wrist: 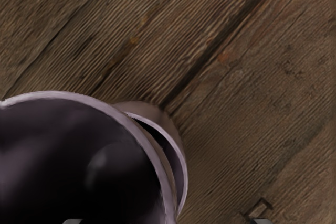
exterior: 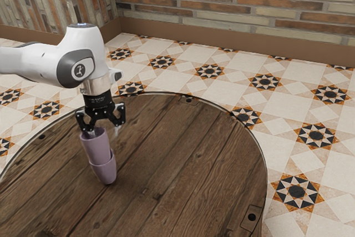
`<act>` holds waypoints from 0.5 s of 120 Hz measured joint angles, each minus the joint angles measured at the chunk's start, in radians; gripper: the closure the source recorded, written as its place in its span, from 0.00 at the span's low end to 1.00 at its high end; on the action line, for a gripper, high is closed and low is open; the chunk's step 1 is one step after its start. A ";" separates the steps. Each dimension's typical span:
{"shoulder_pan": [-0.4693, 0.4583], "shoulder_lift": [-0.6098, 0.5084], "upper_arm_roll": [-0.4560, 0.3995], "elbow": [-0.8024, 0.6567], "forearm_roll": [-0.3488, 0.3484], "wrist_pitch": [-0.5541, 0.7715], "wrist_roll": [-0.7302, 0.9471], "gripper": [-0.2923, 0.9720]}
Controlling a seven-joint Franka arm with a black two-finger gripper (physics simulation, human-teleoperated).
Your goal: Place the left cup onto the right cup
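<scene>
The pincer (exterior: 101, 126) looks open, its fingers on both sides of the upper cup (exterior: 94, 144). This cup sits tilted in the lower cup (exterior: 106, 171), just under the pincer, on the table (exterior: 183, 159).

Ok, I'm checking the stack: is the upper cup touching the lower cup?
Touching. The exterior view shows the upper cup sunk into the mouth of the lower cup, with no gap where their walls meet.

Even, soft light filled the room, leaving the tiled floor (exterior: 288, 104) bright and the dark wooden desk (exterior: 194, 165) nearly shadowless. In the wrist view, the inside of the upper cup (wrist: 63, 166) lay dark with one dull highlight.
</scene>
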 joint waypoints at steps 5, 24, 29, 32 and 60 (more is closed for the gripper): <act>0.001 -0.001 0.000 0.000 0.000 -0.001 0.000 0.39; 0.004 -0.006 0.000 0.000 0.001 -0.003 0.000 0.31; 0.004 -0.006 0.000 0.000 0.002 -0.004 0.000 0.29; 0.004 -0.007 0.000 0.000 0.002 -0.004 0.000 0.29; 0.001 -0.023 0.000 0.010 0.030 -0.007 0.009 0.25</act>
